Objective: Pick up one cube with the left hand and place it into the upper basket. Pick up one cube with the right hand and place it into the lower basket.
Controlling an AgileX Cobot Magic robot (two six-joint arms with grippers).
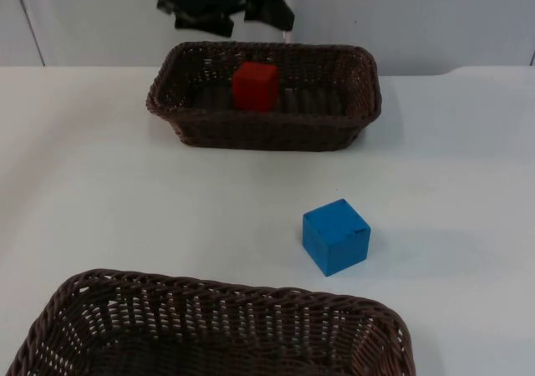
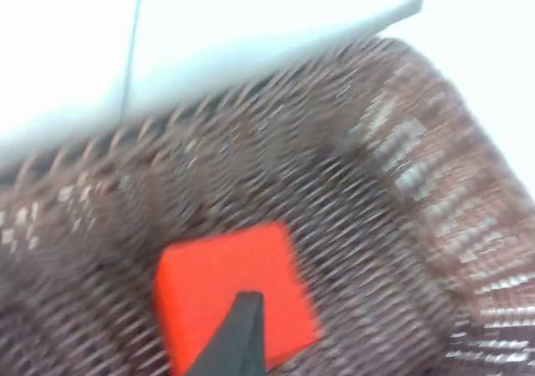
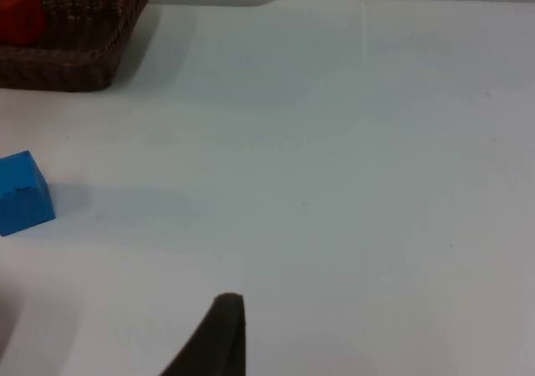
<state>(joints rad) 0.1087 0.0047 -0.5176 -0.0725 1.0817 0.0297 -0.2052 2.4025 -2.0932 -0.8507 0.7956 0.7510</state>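
Red cube (image 1: 255, 85) lies in upper basket (image 1: 334, 134); blue cube (image 1: 335, 236) on table (image 1: 100, 200); left jaws open, right jaws' state unclear

A robot lab bench, not a home or a shop.

You are looking at a bare white counter (image 1: 100, 184) ending at a plain grey partition wall (image 1: 435, 17), with just two wicker baskets (image 1: 267, 134) and two plain coloured cubes (image 1: 335, 236) set out as test props.
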